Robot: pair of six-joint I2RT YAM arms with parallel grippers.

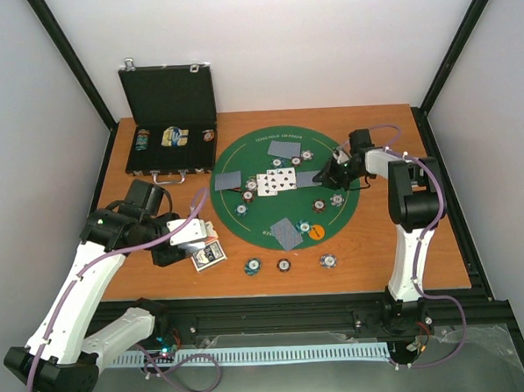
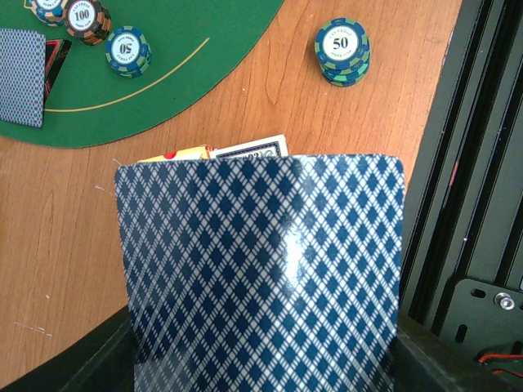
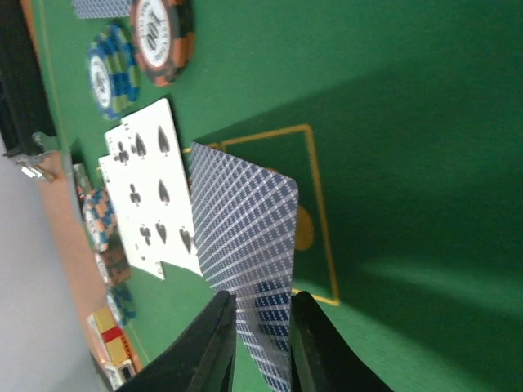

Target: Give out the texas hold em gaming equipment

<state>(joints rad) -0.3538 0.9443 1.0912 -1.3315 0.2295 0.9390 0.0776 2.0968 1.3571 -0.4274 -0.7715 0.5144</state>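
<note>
Right wrist view: your right hand pinches the lower edge of a card, holding it tilted just above the mat beside the face-up cards. Your left hand is closed on the deck of cards over the counter, near a chip. Expect cards to be light, thin, slick and bendy, so take one edge squarely and gently.

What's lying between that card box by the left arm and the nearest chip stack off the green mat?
Nothing: only bare wooden table separates the card box from the "50" chip stack, clearest in the left wrist view.
</note>
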